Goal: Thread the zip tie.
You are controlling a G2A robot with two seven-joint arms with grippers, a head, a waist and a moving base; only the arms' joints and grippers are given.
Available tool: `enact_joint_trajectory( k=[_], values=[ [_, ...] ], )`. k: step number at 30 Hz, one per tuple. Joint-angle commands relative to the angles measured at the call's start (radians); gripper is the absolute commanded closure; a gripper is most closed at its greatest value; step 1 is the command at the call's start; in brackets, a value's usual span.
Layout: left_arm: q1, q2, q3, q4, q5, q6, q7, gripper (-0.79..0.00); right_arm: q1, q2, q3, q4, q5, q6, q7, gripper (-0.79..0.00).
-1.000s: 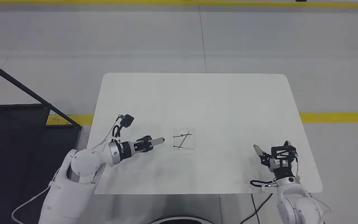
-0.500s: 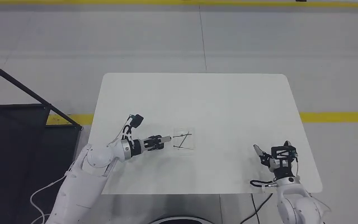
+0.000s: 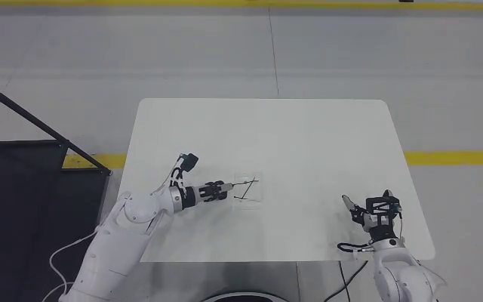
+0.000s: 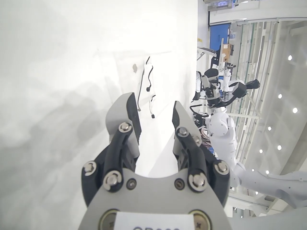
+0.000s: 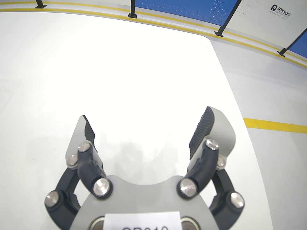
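Top view: thin black plastic zip ties (image 3: 247, 186) lie crossed on a clear square sheet (image 3: 257, 197) near mid of the white rectangular table (image 3: 317, 136), prob. so they sit in one known spot w/in reach of both arms. The left gripper (image 3: 219, 189) is well above the table, just beside the sheet's edge on its own side, fingers pointed at the ties. That reads as lining up for a pick. The right gripper (image 3: 368, 199) is well apart, by the table's near right corner, prob. parked out of the way until a second hold is needed. Ties too thin here to count, or to tell head from tail.

Left wrist view: left gripper (image 4: 153, 101) partly open, nothing btw the pads. The gap frames the near ends of the zip ties (image 4: 150, 77) on the sheet (image 4: 124, 77). Approx three strands, not sure. One runs up beside a fingertip, its end in view. Can't tell if a pad touches the sheet.

Right wrist view: right gripper (image 5: 147, 120) wide open, empty, over bare table (image 5: 120, 56).
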Motion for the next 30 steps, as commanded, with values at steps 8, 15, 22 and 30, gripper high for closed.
enact_joint_trajectory(
  k=[8,15,22,30],
  values=[
    [-0.032,-0.004,0.031,0.042,-0.005,-0.001,0.018,-0.336,0.0,0.0,0.0,0.0,0.0,0.0,0.0,-0.785],
    [-0.055,-0.008,0.057,0.067,-0.005,-0.001,0.035,-0.314,0.0,0.0,0.0,0.0,0.0,0.0,0.0,-0.785],
    [-0.07,-0.011,0.073,0.086,-0.008,-0.004,0.047,-0.271,0.0,0.0,0.0,0.0,0.0,0.0,0.0,-0.785],
    [-0.086,-0.014,0.089,0.106,-0.007,-0.005,0.061,-0.231,0.0,0.0,0.0,0.0,0.0,0.0,0.0,-0.785]
  ],
)
